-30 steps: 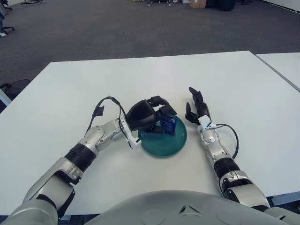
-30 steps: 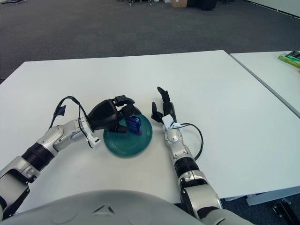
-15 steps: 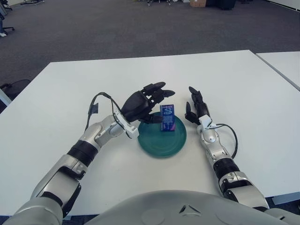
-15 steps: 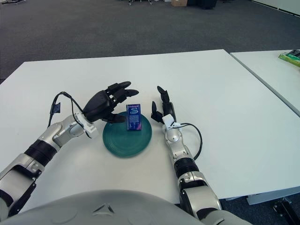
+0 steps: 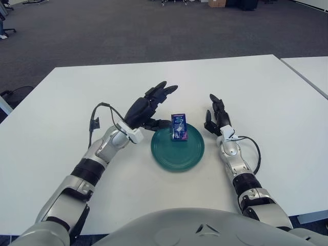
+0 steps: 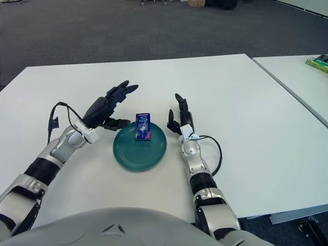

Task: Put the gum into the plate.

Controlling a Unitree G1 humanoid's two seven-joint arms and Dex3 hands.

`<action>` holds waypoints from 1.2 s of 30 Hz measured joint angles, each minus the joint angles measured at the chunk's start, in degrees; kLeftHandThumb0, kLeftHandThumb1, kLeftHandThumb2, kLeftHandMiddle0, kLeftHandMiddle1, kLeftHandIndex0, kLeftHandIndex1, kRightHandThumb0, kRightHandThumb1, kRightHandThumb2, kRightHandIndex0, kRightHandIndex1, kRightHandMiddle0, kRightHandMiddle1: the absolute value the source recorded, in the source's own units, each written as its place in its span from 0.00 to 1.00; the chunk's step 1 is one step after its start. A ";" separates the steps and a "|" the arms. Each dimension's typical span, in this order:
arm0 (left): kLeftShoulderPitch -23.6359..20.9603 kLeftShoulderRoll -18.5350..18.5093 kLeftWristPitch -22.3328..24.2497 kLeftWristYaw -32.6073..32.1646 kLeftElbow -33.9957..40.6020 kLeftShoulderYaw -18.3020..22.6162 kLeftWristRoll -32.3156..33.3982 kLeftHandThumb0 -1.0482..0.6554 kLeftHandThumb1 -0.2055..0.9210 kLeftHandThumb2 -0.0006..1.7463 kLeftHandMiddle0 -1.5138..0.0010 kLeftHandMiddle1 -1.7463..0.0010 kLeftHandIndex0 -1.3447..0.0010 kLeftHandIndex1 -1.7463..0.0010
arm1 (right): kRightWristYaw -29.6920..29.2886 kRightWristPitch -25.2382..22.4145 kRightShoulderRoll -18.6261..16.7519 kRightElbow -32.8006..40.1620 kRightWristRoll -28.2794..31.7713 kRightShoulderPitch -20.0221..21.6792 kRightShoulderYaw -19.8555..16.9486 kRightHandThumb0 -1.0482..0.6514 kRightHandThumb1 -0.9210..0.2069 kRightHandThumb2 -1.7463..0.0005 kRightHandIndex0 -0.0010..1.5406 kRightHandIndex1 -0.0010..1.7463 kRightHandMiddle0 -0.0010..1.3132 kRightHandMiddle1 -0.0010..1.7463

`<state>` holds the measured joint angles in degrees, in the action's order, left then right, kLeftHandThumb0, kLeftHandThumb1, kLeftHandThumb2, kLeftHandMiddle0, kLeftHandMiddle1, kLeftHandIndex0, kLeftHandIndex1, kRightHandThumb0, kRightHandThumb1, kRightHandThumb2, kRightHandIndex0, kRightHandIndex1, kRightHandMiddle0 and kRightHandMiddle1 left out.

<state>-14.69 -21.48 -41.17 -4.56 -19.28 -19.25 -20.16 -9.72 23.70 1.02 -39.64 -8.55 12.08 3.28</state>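
White and matte, the surface [image 5: 256, 87] is a broad flat tabletop, smooth enough that a small object would probably slide on it rather than catch. Near its front edge sits the plate [image 5: 177, 153], a round, shallow, dark teal dish with a low raised rim and a slight sheen that suggests glazed ceramic or hard plastic. To the plate's left, the left hand [image 5: 146, 105] hovers raised, its dark fingers spread wide and holding nothing. The right hand [image 5: 214, 118] rests on the surface just beside the plate's right edge, fingers relaxed and empty. Smallest is the gum [image 5: 179, 126], a slim blue rectangular pack lying on the plate's far rim, partly inside the dish. It looks light, stiff-sided and somewhat slick, best pinched across its narrow long edges.
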 measured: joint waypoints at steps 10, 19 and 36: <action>0.98 3.65 -1.93 4.42 -4.14 3.80 8.23 0.00 1.00 0.45 0.88 0.99 1.00 0.80 | 0.64 0.05 -0.02 -0.05 0.35 0.01 -0.31 0.21 0.00 0.43 0.06 0.00 0.00 0.23; -0.48 9.29 -4.07 5.79 -14.74 8.98 15.17 0.00 1.00 0.47 0.88 1.00 1.00 0.76 | 0.78 0.49 -0.13 -0.13 0.32 0.09 -0.40 0.21 0.00 0.43 0.06 0.00 0.00 0.23; 8.37 25.81 -0.10 7.83 -15.60 20.96 34.91 0.01 1.00 0.54 0.91 1.00 1.00 0.69 | 1.69 0.49 0.28 -0.19 0.58 -0.23 -0.75 0.22 0.00 0.43 0.06 0.00 0.00 0.21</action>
<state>-6.32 4.33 -41.26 3.27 -34.88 1.71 14.75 -8.03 24.19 1.30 -39.83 -7.97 11.85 2.54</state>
